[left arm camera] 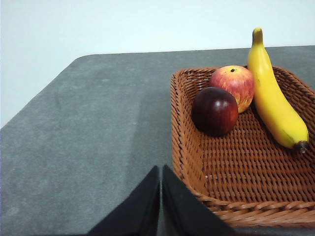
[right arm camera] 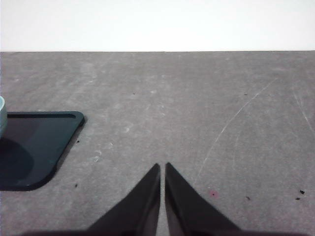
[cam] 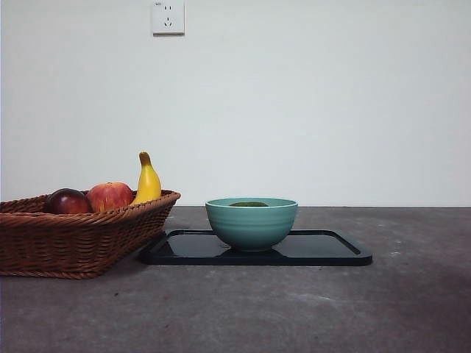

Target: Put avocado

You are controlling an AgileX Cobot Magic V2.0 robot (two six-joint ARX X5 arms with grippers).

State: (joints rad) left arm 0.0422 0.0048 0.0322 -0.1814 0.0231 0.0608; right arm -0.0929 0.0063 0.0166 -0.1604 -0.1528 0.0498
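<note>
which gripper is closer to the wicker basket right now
Left. The left gripper hangs just beside the wicker basket, jaws shut. The right gripper hangs over bare table past the black tray, with no basket in its view.

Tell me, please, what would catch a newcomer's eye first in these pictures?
Probably the wicker basket at the front view's left, holding a yellow banana, a red-yellow apple and a dark red fruit. Next, the teal bowl on a black tray beside it, the avocado just showing above its rim.

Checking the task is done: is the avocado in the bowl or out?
In: the avocado's dark-green top shows just above the teal bowl's rim.
</note>
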